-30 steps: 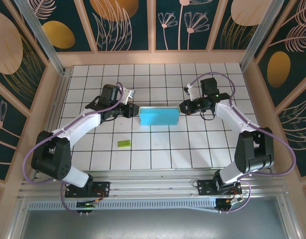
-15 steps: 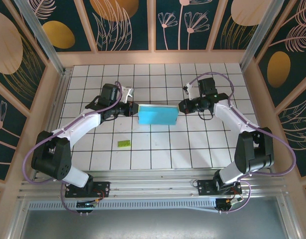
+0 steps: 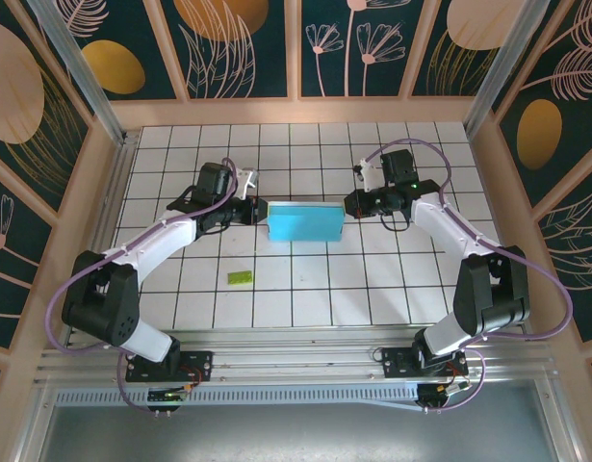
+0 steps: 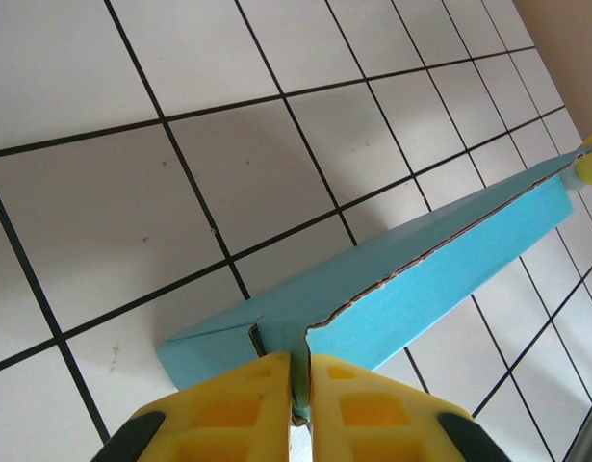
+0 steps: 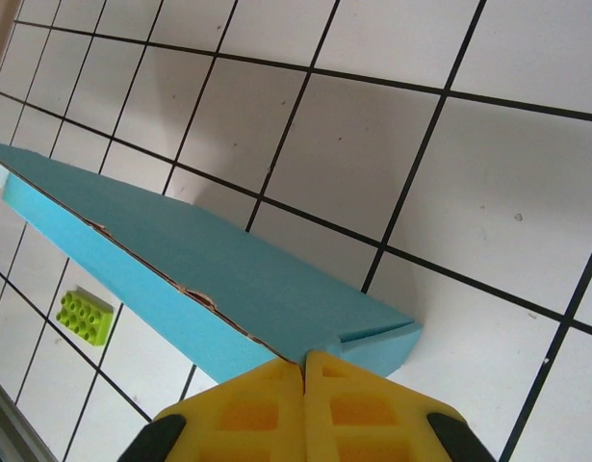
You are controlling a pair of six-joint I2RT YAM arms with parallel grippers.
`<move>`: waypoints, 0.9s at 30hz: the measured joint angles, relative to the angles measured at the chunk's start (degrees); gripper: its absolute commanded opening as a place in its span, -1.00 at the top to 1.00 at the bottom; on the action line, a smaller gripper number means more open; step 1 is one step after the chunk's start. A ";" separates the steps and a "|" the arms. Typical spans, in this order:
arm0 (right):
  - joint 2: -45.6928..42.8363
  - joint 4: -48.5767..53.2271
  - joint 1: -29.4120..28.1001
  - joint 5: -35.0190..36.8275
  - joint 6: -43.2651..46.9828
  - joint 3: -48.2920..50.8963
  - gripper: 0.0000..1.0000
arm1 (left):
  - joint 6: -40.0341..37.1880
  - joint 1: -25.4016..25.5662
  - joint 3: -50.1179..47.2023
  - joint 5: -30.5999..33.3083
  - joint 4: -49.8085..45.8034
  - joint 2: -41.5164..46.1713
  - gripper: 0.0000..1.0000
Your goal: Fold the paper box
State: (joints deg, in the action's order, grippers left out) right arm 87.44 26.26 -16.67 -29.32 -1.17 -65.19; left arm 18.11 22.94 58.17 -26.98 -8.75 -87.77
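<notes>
The paper box (image 3: 306, 222) is a shallow light blue rectangle about two tiles wide, held just above the white tiled table between both arms. My left gripper (image 3: 258, 212) is shut on its left end; in the left wrist view the yellow fingers (image 4: 247, 404) pinch a blue tab of the paper box (image 4: 440, 279). My right gripper (image 3: 350, 204) is shut on its right end, and the right wrist view has the yellow fingers (image 5: 358, 404) closed tight at the corner of the paper box (image 5: 209, 279). A torn brownish seam runs along the box's top edge.
A tiny green rectangular piece (image 3: 241, 277) lies on the tiles in front of the left arm, and the same green piece (image 5: 85, 316) is seen from the right wrist. Wooden walls (image 3: 296, 114) ring the tiled table (image 3: 305, 154).
Both grippers and the box have shifted slightly toward the back of the table over the last second. Both grips stay closed.
</notes>
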 measured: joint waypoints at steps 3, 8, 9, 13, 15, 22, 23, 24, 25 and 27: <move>0.00 -0.26 0.00 0.00 -2.56 0.00 0.85 | 0.00 0.00 -0.55 -0.09 0.20 -0.04 0.76; 0.11 -0.44 0.00 0.07 -6.75 -0.02 0.86 | 0.00 0.00 -0.87 -0.20 1.07 -0.04 0.76; 0.11 -0.42 0.00 0.17 -7.21 -0.07 0.86 | 0.00 0.00 -1.11 -0.20 1.38 -0.04 0.76; 1.14 0.52 0.00 0.35 -9.38 -1.57 0.86 | -0.02 0.11 -2.16 -0.20 2.78 -0.02 0.76; 2.03 1.36 0.17 0.04 -10.36 -2.78 0.83 | -0.04 0.24 -2.16 0.00 2.91 -0.02 0.76; 4.17 3.91 1.11 -2.43 -13.33 -5.38 0.85 | -0.46 0.39 -2.27 0.31 3.19 -0.02 0.76; 4.26 4.28 1.27 -3.02 -13.68 -5.60 0.85 | -0.46 0.44 -2.27 0.48 3.19 -0.02 0.76; 4.35 4.44 1.40 -3.52 -13.94 -5.64 0.85 | -0.48 0.46 -2.27 0.55 3.19 -0.02 0.76; 4.39 4.63 1.60 -4.15 -14.29 -5.68 0.85 | -0.48 0.46 -2.27 0.66 3.21 -0.02 0.76; 4.50 4.79 1.95 -5.35 -14.69 -5.70 0.85 | -0.59 0.48 -2.27 0.81 3.21 -0.02 0.76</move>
State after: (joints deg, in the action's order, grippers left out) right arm 91.94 31.05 -14.72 -34.68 -15.86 -70.89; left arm 17.52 23.42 55.90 -26.17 -5.54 -87.79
